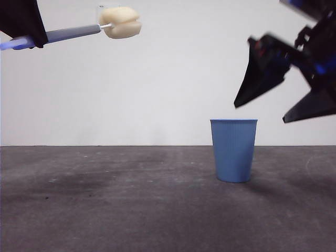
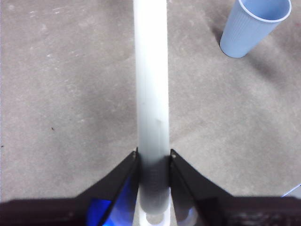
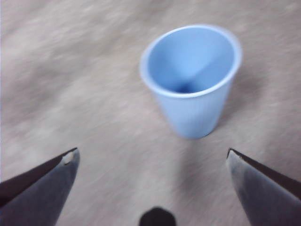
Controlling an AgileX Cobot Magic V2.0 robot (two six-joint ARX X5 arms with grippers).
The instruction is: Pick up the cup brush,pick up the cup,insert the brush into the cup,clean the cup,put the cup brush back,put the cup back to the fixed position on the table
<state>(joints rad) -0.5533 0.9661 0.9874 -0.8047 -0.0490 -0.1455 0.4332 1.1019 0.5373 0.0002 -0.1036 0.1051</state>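
Observation:
The blue ribbed cup (image 1: 233,150) stands upright on the table (image 1: 105,210), right of the middle. It also shows in the left wrist view (image 2: 251,26) and in the right wrist view (image 3: 193,77). My left gripper (image 1: 23,37) is shut on the cup brush's grey handle (image 2: 151,94) and holds it level, high at the left. The cream-yellow sponge head (image 1: 121,22) points toward the middle. My right gripper (image 1: 286,100) is open and empty, in the air above and to the right of the cup, with its jaws wide apart (image 3: 150,160).
A plain white wall (image 1: 173,73) stands behind the table. The table's surface (image 3: 70,70) around the cup shows only faint scuffs and pale specks.

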